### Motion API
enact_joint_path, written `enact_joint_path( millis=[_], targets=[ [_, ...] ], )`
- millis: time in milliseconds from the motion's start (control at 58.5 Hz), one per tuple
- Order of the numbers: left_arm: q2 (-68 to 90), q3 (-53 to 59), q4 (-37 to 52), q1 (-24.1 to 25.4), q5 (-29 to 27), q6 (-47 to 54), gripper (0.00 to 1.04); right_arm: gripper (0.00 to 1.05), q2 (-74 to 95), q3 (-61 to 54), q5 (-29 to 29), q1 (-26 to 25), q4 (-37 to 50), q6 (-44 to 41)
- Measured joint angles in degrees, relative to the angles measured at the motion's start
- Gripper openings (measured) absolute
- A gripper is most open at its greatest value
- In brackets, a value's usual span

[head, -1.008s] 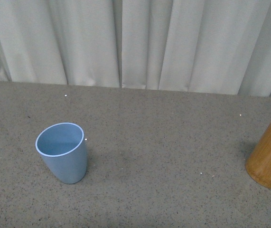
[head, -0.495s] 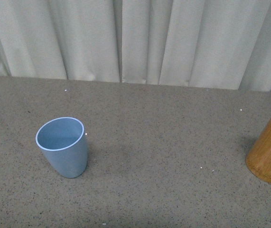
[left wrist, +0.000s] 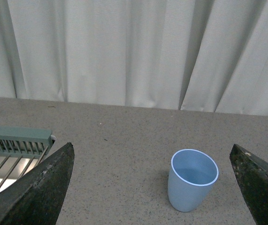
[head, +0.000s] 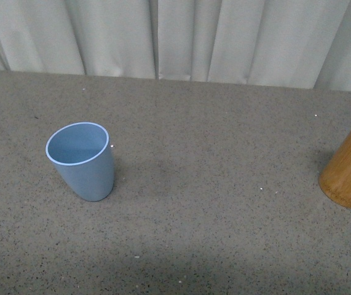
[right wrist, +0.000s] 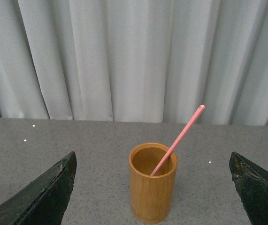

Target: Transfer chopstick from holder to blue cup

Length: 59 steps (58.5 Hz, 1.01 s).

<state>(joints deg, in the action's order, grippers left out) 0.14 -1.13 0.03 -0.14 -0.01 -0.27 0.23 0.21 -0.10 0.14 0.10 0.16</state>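
Note:
The blue cup (head: pixel 83 161) stands upright on the left of the table, and no stick shows in it. In the left wrist view the blue cup (left wrist: pixel 192 180) lies ahead of my open left gripper (left wrist: pixel 152 154), well clear of both dark fingers (left wrist: pixel 35 192). The orange-brown holder (head: pixel 350 169) is cut off by the right edge of the front view. In the right wrist view the holder (right wrist: pixel 152 187) stands ahead of my open right gripper (right wrist: pixel 152 154). One pink chopstick (right wrist: pixel 178 139) leans out of the holder. Neither gripper shows in the front view.
A white curtain (head: pixel 175 37) hangs along the far edge of the speckled grey table (head: pixel 212 203). A grey-green wire rack (left wrist: pixel 16 140) sits off to one side of the cup in the left wrist view.
The front view has shifted: the cup, the holder and the curtain's hem now sit higher in the frame. Nothing on the table has moved.

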Motion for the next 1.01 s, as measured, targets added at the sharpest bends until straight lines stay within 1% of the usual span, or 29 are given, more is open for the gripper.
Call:
enact_joint_path(
  millis=[1008],
  targets=[
    [0.00, 0.00, 0.00, 0.00, 0.00, 0.00, 0.98, 0.95, 0.00, 0.00, 0.00, 0.00, 0.00, 0.00]
  ],
)
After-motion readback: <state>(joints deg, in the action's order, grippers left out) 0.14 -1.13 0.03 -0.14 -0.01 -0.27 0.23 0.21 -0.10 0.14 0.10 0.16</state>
